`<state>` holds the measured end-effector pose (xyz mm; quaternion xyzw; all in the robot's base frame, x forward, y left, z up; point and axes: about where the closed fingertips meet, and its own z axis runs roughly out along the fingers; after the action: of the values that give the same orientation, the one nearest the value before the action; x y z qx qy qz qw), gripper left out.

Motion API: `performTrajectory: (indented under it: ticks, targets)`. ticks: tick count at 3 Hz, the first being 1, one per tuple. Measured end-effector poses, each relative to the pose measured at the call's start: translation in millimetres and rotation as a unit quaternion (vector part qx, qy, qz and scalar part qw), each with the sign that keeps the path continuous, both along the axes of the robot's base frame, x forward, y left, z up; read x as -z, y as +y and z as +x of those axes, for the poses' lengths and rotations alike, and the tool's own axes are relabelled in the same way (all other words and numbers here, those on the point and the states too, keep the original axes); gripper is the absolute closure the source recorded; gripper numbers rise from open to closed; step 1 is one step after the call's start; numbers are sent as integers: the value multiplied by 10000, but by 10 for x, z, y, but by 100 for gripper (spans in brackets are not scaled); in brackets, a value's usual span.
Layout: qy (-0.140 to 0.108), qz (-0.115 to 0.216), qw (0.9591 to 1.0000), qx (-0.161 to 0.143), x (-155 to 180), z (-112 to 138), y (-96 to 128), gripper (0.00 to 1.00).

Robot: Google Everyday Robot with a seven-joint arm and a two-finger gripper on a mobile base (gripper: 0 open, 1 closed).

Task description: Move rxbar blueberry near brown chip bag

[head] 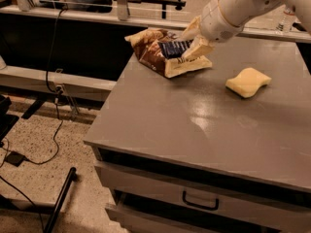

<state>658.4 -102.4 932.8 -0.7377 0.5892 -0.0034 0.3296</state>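
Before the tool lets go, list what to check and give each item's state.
1. Grasp: the tool, above the table's far left corner, is shut on the rxbar blueberry: ok.
2. Closeness: the bar is right at the brown chip bag, overlapping its front: ok.
3. Support under the bar: whether it rests on the bag or hangs just above it: cannot tell.
4. Landing spot: the bar is over the bag, not beside it, so it may slide when released: not ok.
5. Sponge: lies apart, to the right on the table: ok.
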Motion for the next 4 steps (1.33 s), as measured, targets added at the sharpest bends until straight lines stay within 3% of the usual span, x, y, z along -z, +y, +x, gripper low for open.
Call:
performTrajectory:
  ticks: [1,3,4]
  targets:
    - [-83,210,9997,78,-38,269,76,82]
    - [-267,359,9989,153,22,788,251,20]
    - [-196,351,9992,33,92,808,278,0]
